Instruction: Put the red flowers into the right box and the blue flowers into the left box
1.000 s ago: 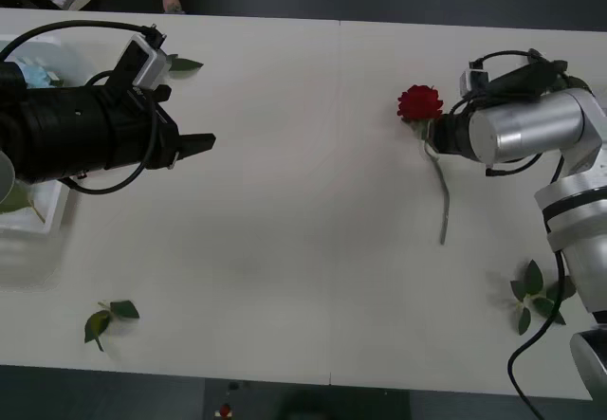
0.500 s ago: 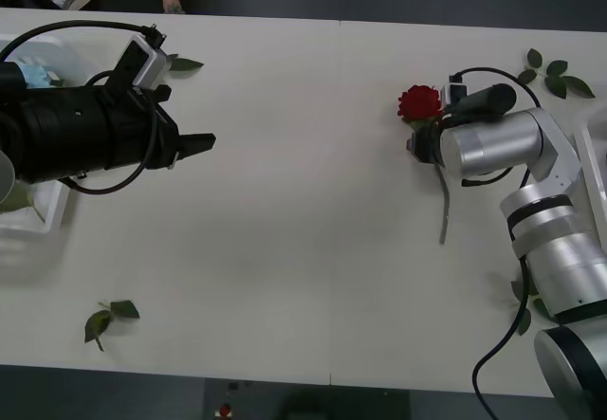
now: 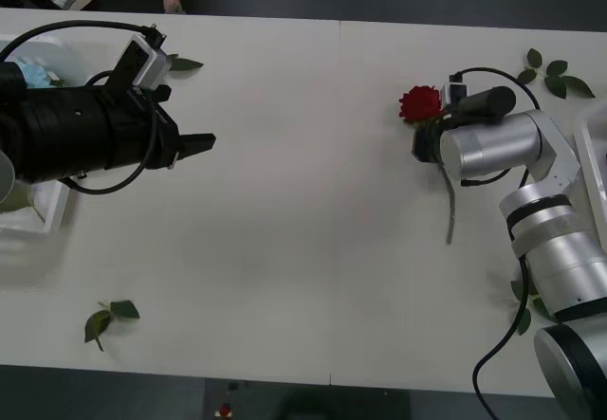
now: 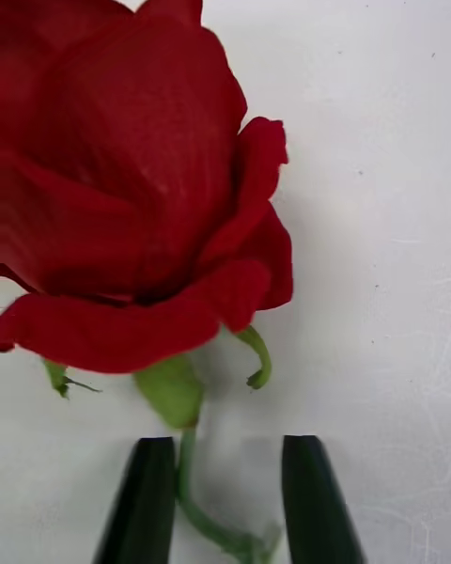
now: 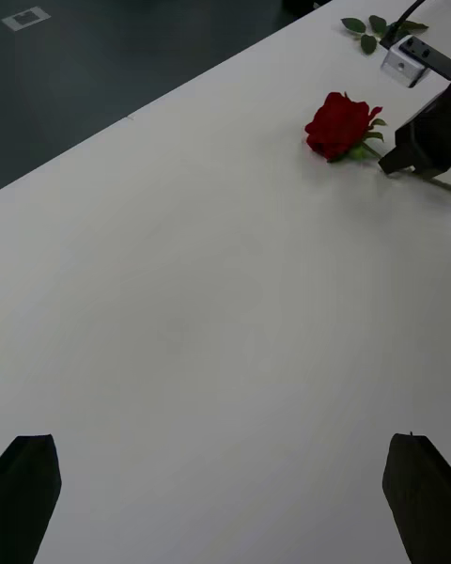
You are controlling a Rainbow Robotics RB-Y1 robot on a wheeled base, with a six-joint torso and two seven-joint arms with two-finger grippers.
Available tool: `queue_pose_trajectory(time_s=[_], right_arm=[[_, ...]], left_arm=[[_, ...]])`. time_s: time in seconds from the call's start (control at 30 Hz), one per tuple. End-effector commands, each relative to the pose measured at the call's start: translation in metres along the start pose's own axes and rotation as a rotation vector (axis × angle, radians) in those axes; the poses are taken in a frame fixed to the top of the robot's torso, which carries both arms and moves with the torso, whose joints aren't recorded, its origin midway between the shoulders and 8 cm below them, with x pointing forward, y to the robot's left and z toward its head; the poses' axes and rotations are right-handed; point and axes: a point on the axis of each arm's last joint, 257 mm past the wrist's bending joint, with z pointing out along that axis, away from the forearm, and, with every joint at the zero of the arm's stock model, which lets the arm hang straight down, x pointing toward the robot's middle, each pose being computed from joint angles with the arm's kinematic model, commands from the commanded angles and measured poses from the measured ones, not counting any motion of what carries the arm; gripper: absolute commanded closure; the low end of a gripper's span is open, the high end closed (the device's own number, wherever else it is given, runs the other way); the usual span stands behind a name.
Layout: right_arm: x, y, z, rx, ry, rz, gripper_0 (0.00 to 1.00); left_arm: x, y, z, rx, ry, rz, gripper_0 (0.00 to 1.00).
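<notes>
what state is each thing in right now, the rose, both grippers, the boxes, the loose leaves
red artificial rose: lying flat on the white table, stem between the right gripper's fingers
right gripper: black fingers open around the stem just below the bloom, not closed on it
left gripper: open, holding nothing, over the table's left part
white plastic left box: on the table, largely hidden by the left arm
white right box: only its edge in view
green leaf sprigs: lying loose on the table

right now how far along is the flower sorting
Looks done: pale blue blooms lie at the left box behind the left arm, though mostly hidden. In hand: the right gripper straddles the stem of the one red rose on the table, fingers either side just below the bloom, not clearly closed. The left gripper hangs open. Left: lift the rose and place it in the right box.
</notes>
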Motion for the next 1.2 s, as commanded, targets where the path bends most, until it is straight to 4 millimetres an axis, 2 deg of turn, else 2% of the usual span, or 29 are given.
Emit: queue_pose_trajectory(time_s=[0.03, 0.1, 0.2, 0.43, 0.6, 0.77, 0.97, 1.07, 1.2], right_arm=[[-0.021, 0.011, -0.004, -0.014, -0.040, 0.003, 0.78], [-0.019, 0.010, -0.003, -0.014, -0.036, 0.005, 0.91], [-0.020, 0.011, -0.003, -0.015, -0.038, 0.010, 0.99], [-0.019, 0.012, -0.003, -0.019, -0.035, 0.015, 1.00], [-0.034, 0.009, -0.015, -0.019, -0.049, 0.016, 1.00], [-0.055, 0.011, -0.056, -0.038, -0.013, 0.031, 1.00], [-0.079, -0.001, -0.107, -0.050, -0.005, 0.059, 1.00], [-0.089, -0.024, -0.136, -0.026, -0.025, 0.091, 1.00], [-0.089, -0.071, -0.173, 0.016, -0.047, 0.159, 1.00]], left_arm=[[-0.013, -0.003, -0.001, 0.005, -0.025, 0.031, 0.00], [-0.013, -0.003, -0.001, 0.005, -0.025, 0.031, 0.00], [-0.013, -0.003, -0.001, 0.005, -0.025, 0.031, 0.00], [-0.013, -0.003, -0.001, 0.005, -0.025, 0.031, 0.00], [-0.013, -0.003, -0.001, 0.005, -0.025, 0.031, 0.00], [-0.013, -0.003, -0.001, 0.005, -0.025, 0.031, 0.00], [-0.013, -0.003, -0.001, 0.005, -0.025, 0.031, 0.00], [-0.013, -0.003, -0.001, 0.005, -0.025, 0.031, 0.00], [-0.013, -0.003, -0.001, 0.005, -0.025, 0.031, 0.00]])
